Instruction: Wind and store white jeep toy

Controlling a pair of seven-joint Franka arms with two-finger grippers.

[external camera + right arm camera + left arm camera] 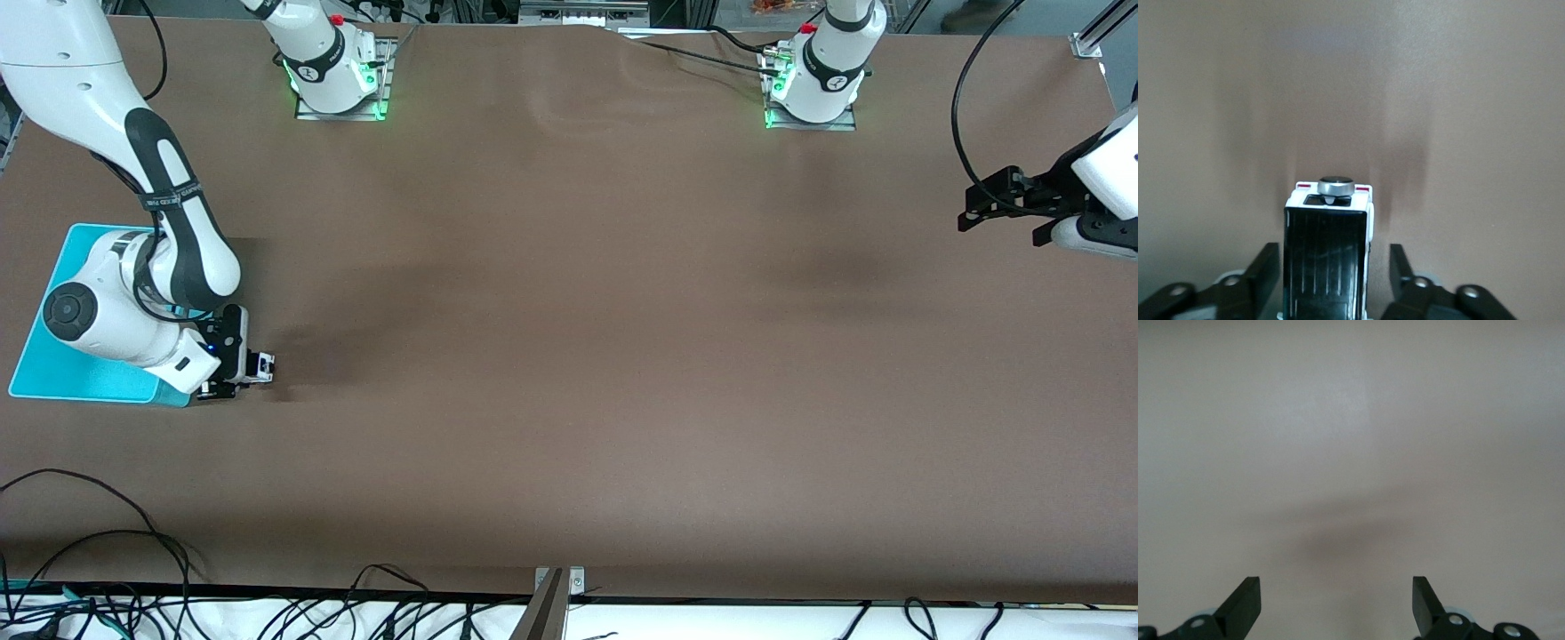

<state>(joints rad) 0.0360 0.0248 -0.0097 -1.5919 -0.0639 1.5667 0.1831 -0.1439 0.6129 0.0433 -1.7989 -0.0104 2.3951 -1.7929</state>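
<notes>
The white jeep toy (265, 363) stands on the brown table just beside the cyan bin (53, 360), at the right arm's end. In the right wrist view the jeep (1328, 233) shows its black roof and a round grey knob at its end. My right gripper (251, 370) is low at the table and open, one finger on each side of the jeep with a gap on both sides; it also shows in the right wrist view (1335, 267). My left gripper (1000, 222) waits open and empty over the left arm's end of the table, and the left wrist view (1337, 600) shows only bare table.
The right arm's elbow and wrist hang over the cyan bin and hide much of it. Cables (98, 551) lie along the table edge nearest the front camera. The brown table cloth (569, 356) spreads between the two arms.
</notes>
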